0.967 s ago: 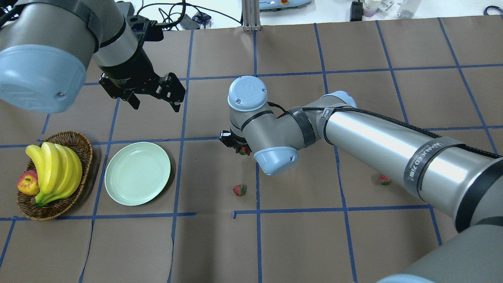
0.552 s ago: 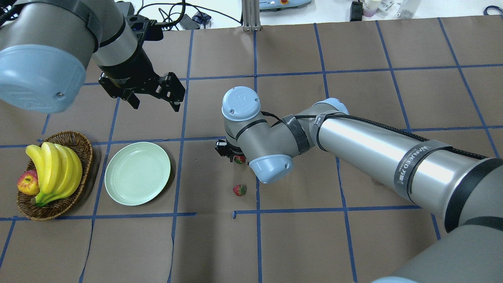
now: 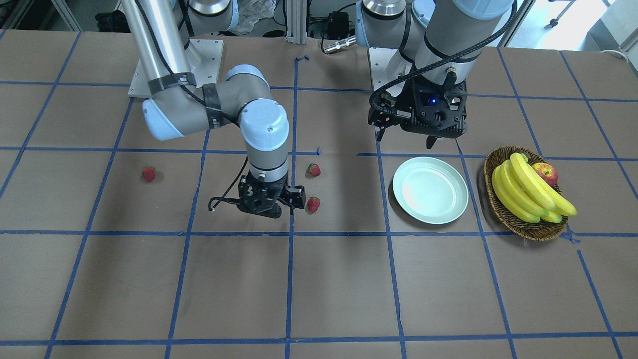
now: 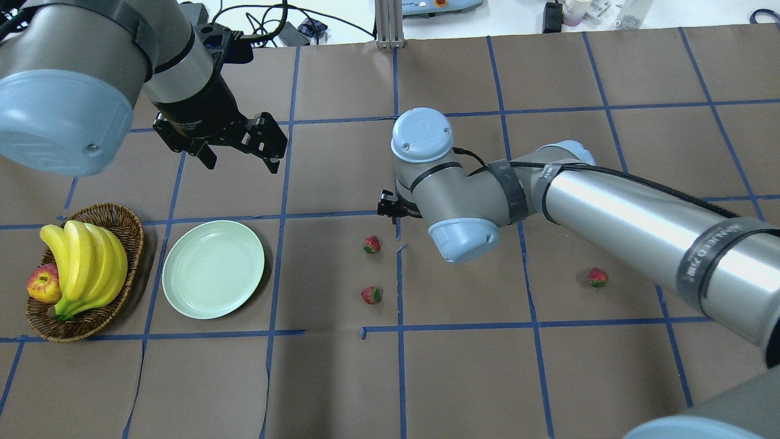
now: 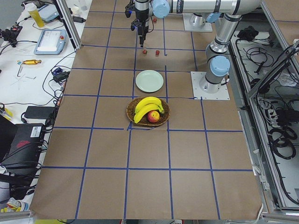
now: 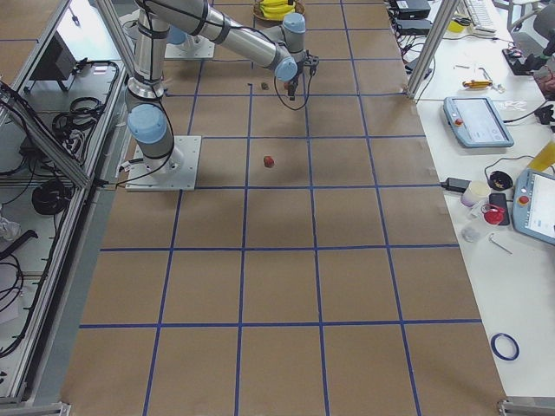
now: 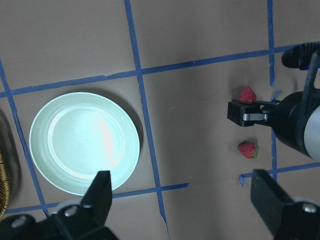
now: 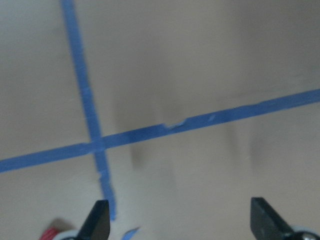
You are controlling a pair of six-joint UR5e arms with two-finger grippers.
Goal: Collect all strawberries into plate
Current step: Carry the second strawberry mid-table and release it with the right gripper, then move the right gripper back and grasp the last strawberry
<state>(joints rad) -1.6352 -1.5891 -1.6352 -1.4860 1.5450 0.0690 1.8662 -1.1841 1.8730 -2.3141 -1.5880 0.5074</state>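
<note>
Three strawberries lie on the brown table: one [image 4: 372, 244] just left of and nearer than my right gripper, one [image 4: 371, 295] nearer still, one [image 4: 597, 277] far to the right. The pale green plate [image 4: 213, 269] stands empty at the left. My right gripper [image 4: 393, 210] is mostly hidden under its wrist; the front view shows it [image 3: 271, 207] low over the table beside a strawberry [image 3: 313, 204], and the right wrist view [image 8: 182, 222] shows it open with only bare table between the fingers. My left gripper [image 4: 237, 143] hangs open and empty beyond the plate.
A wicker basket [image 4: 125, 221] with bananas [image 4: 85, 262] and an apple [image 4: 42, 283] stands left of the plate. Blue tape lines cross the table. Cables and equipment lie beyond the far edge.
My right arm has swung right and farther away, off the middle strawberry. That strawberry, earlier at the fingers, now lies free, slightly nearer than before. The left arm has not moved.
</note>
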